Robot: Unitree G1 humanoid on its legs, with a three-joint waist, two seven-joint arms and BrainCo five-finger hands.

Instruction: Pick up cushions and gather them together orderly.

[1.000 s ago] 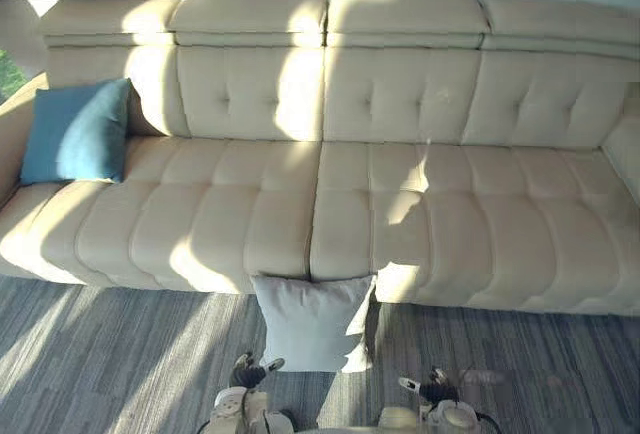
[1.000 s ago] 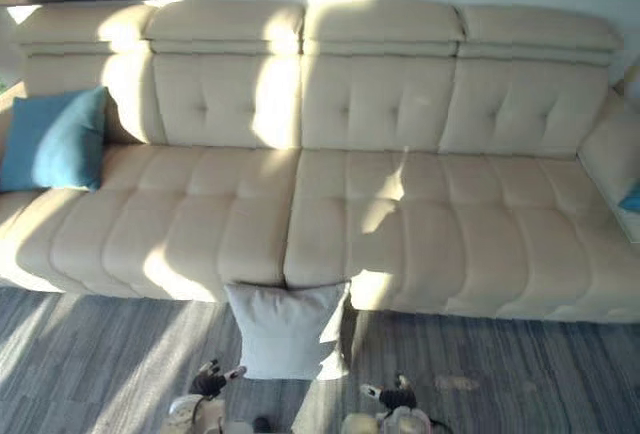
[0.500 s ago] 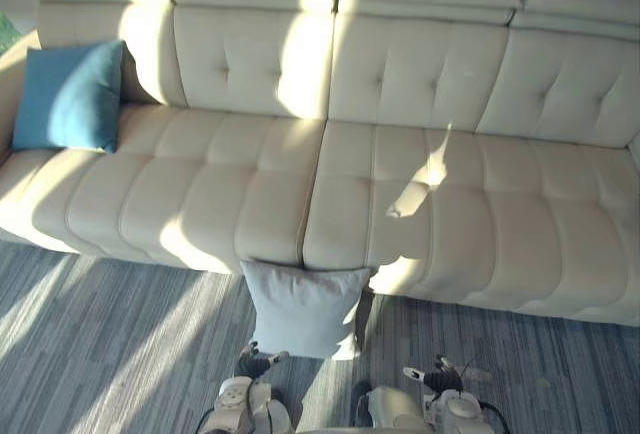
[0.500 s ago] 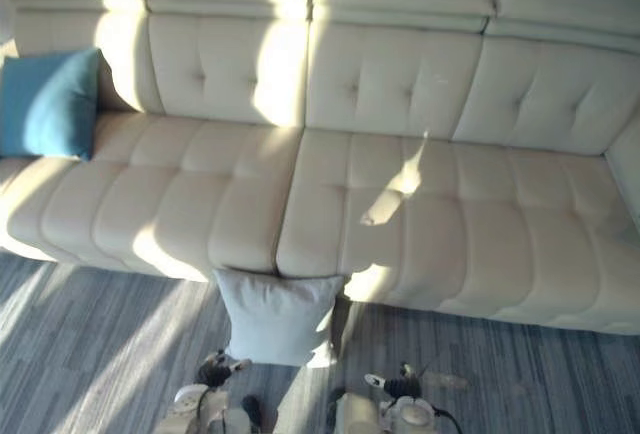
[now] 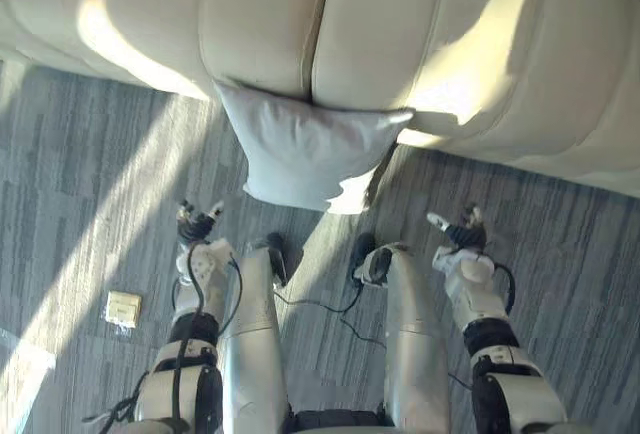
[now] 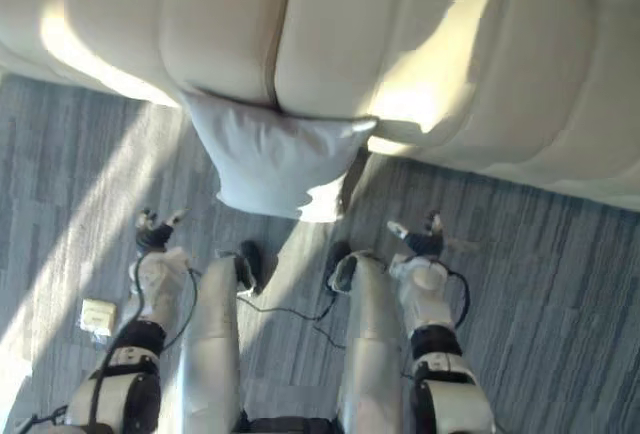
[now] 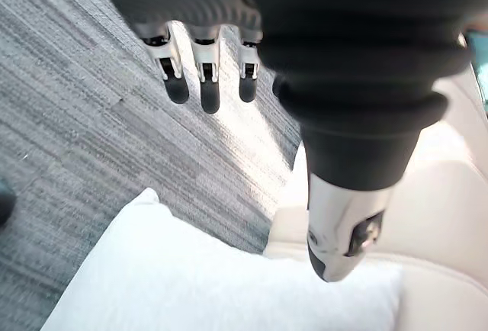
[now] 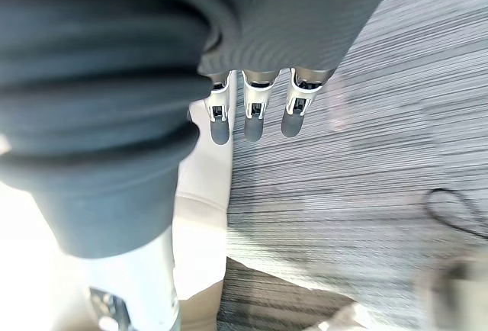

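Left hand [image 5: 198, 229] and right hand [image 5: 462, 244] hang straight-fingered and empty short of the sofa [image 5: 400, 34], against whose front the pale cushion [image 5: 305, 149] leans on the floor [image 5: 100, 174], long axis crosswise, ahead between them, the left hand seemingly slightly nearer.

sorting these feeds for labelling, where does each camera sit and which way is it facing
Left eye view: on the head, looking steeply down at the grey cushion leaning on the sofa front; left hand and right hand show below it.
Right eye view: same head, same scene from slightly to the side.
Left wrist view: on the left wrist, looking along its open fingers to cushion, carpet and sofa.
Right wrist view: on the right wrist, looking along its open fingers to carpet and sofa edge.
Shared: both eye views and the left wrist view show the cushion.
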